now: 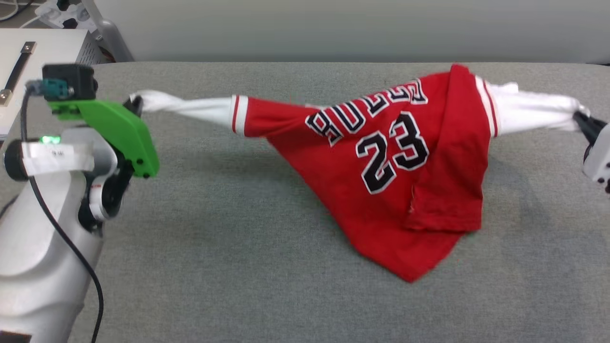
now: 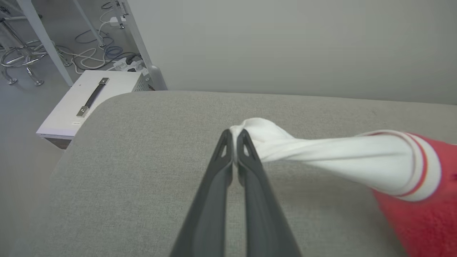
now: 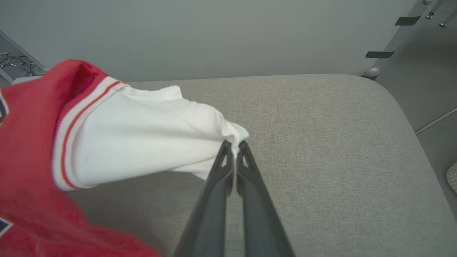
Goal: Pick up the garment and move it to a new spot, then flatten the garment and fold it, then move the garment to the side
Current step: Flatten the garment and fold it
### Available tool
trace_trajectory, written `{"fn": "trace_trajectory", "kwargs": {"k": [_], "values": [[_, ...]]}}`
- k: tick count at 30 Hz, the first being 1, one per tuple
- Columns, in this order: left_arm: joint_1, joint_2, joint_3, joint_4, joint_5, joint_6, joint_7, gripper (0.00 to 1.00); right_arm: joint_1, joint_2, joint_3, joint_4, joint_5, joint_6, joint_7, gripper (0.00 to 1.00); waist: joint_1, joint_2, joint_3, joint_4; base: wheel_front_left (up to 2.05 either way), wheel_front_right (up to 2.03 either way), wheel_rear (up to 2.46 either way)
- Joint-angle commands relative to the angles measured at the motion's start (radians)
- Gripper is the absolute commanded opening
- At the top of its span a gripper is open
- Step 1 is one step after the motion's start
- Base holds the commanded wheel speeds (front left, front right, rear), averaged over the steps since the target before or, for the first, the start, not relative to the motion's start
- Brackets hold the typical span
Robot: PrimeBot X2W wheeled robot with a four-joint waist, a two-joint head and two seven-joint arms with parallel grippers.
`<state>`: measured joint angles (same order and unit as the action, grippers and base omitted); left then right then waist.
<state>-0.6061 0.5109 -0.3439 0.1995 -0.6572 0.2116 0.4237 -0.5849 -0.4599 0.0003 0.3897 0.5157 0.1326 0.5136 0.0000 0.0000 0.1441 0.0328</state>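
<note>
Holding the garment (image 1: pixel 395 190) strung out between my two tools, I take the scene from the left. Beyond the worktop's (image 1: pixel 238 267) left corner stands a white case (image 1: pixel 43 52) with a dark handle on its top. It is closed, so whatever it holds is hidden from me. Loose cables (image 2: pixel 93 53) lie on the floor behind it.

My left forearm (image 1: pixel 43 267), pale with a green bracket (image 1: pixel 114 128), blocks the near left corner of the worktop in the head view. My left tool (image 2: pixel 234 135) has its fingers pressed together on the cuff end of the white left sleeve (image 2: pixel 321 153). That sleeve is pulled into a tight, twisted rope, lifted off the grey cloth surface.

Past the red-and-white striped trim, the red body hangs as a slanted triangle, its lowest corner down on the worktop toward the near edge. The number 23 reads plainly. The black lettering above it runs up the slope and its last letters are creased, so I cannot read the whole word. A red flap is folded over the body's right side and covers what lies beneath it.

The white right sleeve (image 3: pixel 142 142) bunches wider than the left one, and my right tool (image 3: pixel 234 145) pinches its end, fingers closed on the fabric. In the head view that tool is cut off by the right edge, with just the dark fingers and a bit of pale wrist showing.
</note>
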Motion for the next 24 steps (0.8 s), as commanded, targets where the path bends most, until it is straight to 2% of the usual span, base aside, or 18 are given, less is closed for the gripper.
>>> {"fn": "trace_trajectory", "kwargs": {"k": [1,10,16,24], "values": [[-0.059,-0.005,0.009,0.032,0.018,0.011,-0.022,0.00,-0.047,-0.015,0.007,0.018,-0.017,-0.002,-0.019,0.00,0.0000,0.0000,0.001,-0.007,0.00,0.00,0.00],[-0.368,-0.054,0.005,0.267,0.078,-0.017,-0.131,0.00,-0.364,-0.017,0.098,0.165,-0.053,-0.002,-0.144,0.00,0.0000,0.0000,0.041,-0.039,0.00,0.00,0.00],[-0.558,-0.072,0.014,0.410,0.111,-0.037,-0.244,0.00,-0.579,0.000,0.150,0.283,-0.069,-0.002,-0.264,0.00,0.0000,0.0000,0.084,-0.066,0.00,0.00,0.00],[-0.815,-0.081,0.024,0.523,0.156,-0.046,-0.390,0.00,-0.861,0.017,0.158,0.434,-0.073,-0.002,-0.383,0.00,0.0000,0.0000,0.218,-0.086,0.00,0.00,0.00]]}}
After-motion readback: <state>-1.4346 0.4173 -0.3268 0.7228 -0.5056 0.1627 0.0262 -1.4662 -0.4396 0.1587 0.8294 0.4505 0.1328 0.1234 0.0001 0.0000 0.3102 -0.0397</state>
